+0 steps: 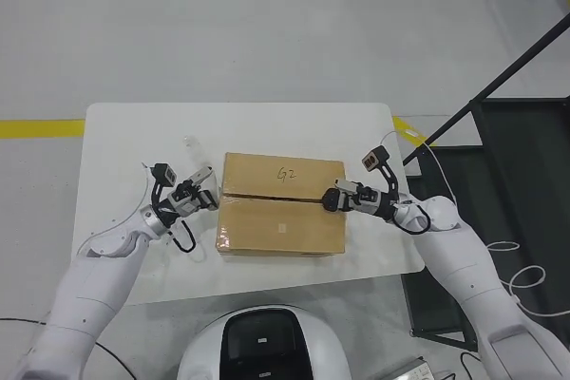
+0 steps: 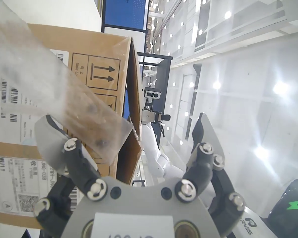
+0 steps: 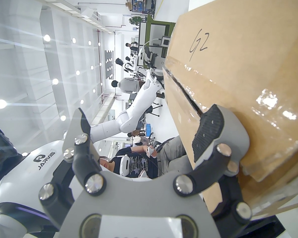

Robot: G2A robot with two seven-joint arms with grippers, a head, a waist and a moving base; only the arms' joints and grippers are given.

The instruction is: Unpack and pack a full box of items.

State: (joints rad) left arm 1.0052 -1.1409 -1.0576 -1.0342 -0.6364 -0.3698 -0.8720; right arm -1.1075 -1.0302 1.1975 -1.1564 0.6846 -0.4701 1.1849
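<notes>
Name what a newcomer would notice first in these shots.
The closed cardboard box sits in the middle of the white table, its top flaps meeting at a seam, with handwriting on the far flap. An open gripper stands at each end. The right gripper has one pad against the box by the seam, and the left gripper has a strip of clear tape lying across one finger.

The box [image 1: 280,204] stands close in front of the left gripper [image 1: 201,195] and of the right gripper [image 1: 332,199], one at each end, so neither can go straight ahead. A clear strip of tape [image 2: 64,87] lies across one finger of the left gripper and is in the way there. Behind each gripper there is room to pass over the white bench [image 1: 123,152], and above the box is open air.
</notes>
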